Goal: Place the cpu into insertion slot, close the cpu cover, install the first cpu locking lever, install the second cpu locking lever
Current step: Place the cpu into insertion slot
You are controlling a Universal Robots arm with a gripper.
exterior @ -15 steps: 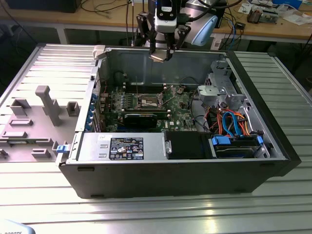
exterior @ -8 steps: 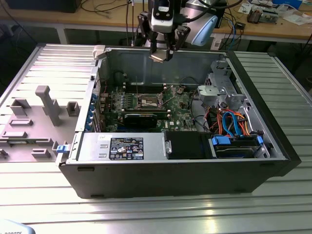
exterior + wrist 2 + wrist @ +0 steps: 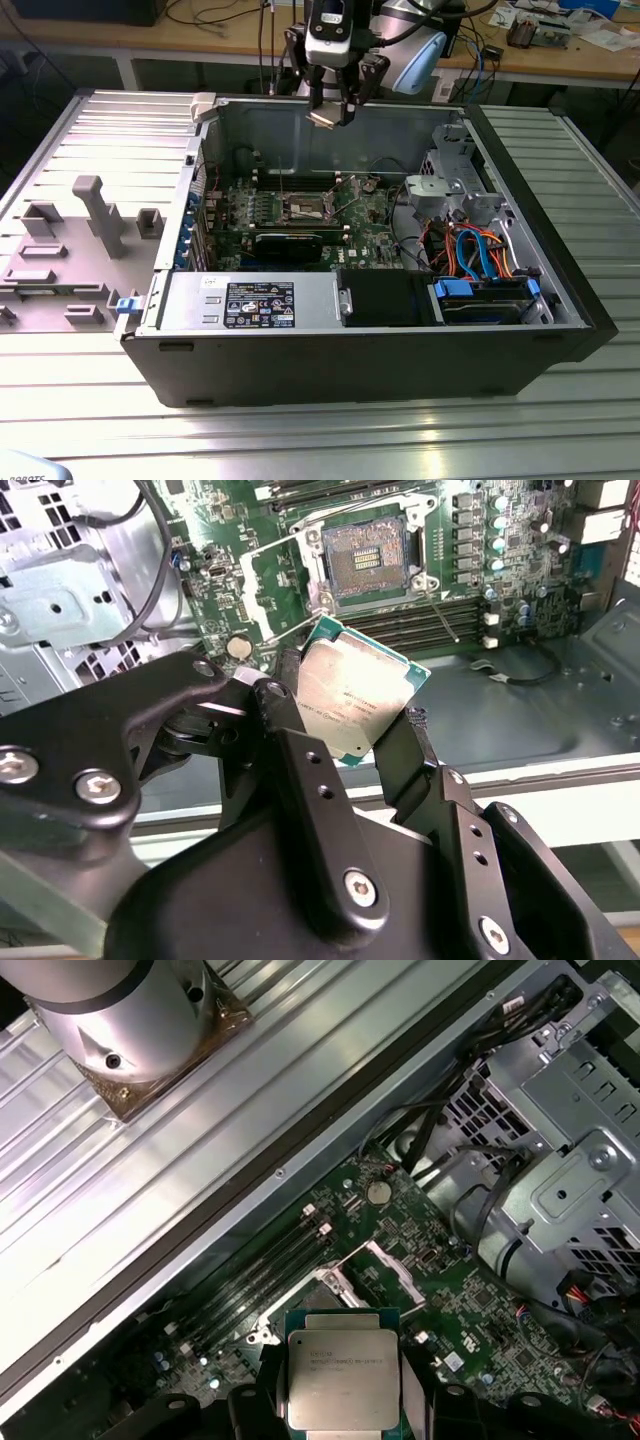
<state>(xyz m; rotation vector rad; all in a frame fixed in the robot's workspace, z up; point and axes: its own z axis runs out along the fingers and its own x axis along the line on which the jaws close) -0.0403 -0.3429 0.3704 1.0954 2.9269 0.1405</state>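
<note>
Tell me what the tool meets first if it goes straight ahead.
Likely the motherboard at or beside the open insertion slot, touched first by the held cpu; depth is unclear.

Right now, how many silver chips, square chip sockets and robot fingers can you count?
cpu: 1
insertion slot: 1
fingers gripping the cpu: 2
Total: 4
</note>
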